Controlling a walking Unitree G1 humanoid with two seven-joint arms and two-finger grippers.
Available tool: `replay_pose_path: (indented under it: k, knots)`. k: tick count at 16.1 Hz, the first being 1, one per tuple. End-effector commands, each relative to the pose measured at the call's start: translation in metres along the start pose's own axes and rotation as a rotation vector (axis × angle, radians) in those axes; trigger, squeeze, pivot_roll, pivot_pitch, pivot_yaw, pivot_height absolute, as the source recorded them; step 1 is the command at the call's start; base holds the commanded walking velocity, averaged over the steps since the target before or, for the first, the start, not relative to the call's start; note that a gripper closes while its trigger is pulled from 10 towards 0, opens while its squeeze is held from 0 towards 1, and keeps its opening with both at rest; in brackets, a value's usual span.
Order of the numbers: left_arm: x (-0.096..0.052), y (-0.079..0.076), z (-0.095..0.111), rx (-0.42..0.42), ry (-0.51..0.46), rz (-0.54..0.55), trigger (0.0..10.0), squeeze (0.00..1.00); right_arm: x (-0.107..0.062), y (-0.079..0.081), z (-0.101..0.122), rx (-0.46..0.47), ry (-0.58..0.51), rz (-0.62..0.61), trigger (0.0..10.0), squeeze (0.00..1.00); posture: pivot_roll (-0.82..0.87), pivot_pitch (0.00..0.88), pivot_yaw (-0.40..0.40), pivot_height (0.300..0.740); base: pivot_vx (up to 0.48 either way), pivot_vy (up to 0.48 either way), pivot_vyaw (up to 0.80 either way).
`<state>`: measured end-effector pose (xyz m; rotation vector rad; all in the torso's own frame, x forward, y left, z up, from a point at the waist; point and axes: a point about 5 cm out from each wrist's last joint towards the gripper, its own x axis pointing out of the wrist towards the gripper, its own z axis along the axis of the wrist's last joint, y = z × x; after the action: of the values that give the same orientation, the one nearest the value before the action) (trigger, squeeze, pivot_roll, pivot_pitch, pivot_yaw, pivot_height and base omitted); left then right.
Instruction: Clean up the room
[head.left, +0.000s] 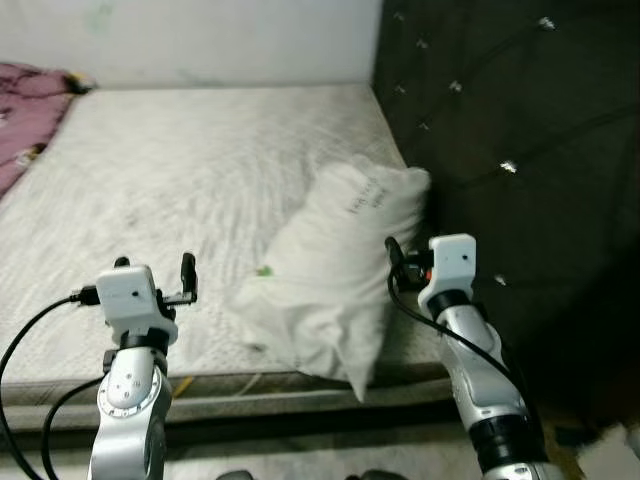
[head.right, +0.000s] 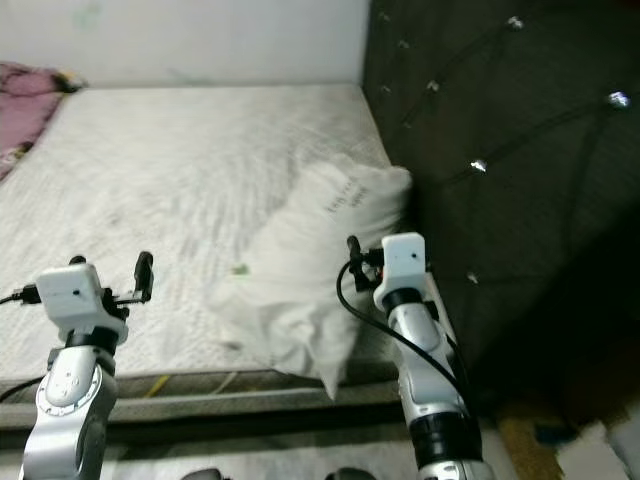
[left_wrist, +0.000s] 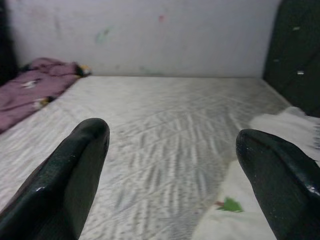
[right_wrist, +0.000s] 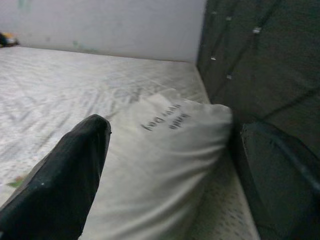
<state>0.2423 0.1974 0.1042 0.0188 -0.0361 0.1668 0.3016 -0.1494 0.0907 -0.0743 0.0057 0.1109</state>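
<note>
A white pillow (head.left: 335, 265) with dark lettering lies rumpled on the bare mattress (head.left: 180, 170), its far end against the dark headboard (head.left: 520, 150). Its near corner hangs over the mattress's front edge. My right gripper (right_wrist: 170, 165) is open just before the pillow's near right side, one finger (head.left: 393, 255) by the fabric, not closed on it. My left gripper (left_wrist: 170, 175) is open above the mattress, left of the pillow, with nothing between its fingers (head.left: 187, 275). A small green design is printed at the pillow's left edge.
A purple blanket (head.left: 25, 110) is bunched at the mattress's far left corner. A white wall (head.left: 200, 40) runs behind the bed. The tufted headboard stands along the right side. Something pale (head.left: 612, 450) lies on the floor at the lower right.
</note>
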Motion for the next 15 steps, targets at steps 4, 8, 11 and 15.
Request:
replay_pose_path:
  k: [4,8,11,15]
  knots:
    - [0.008,-0.006,0.006,-0.008,-0.019,-0.036,10.0,0.00,0.001,0.001,-0.004,-0.020,0.008,-0.002,10.0,0.00,0.02,0.000,0.051,0.740,0.000,0.000,-0.40]
    - [-0.009,0.002,-0.008,0.013,0.041,-0.018,10.0,0.00,-0.010,0.007,-0.012,-0.021,0.030,0.022,10.0,0.00,0.03,0.000,0.051,0.740,0.000,0.000,0.00]
    - [-0.011,0.001,-0.009,0.016,0.028,-0.032,10.0,0.00,-0.008,0.011,-0.014,-0.034,0.036,0.043,10.0,0.00,0.04,0.000,0.039,0.740,0.000,0.000,0.00]
    - [-0.010,0.000,-0.006,0.011,0.006,-0.041,10.0,0.00,-0.003,0.011,-0.010,-0.052,0.026,0.061,10.0,0.00,0.05,0.000,0.024,0.740,0.232,0.000,0.00]
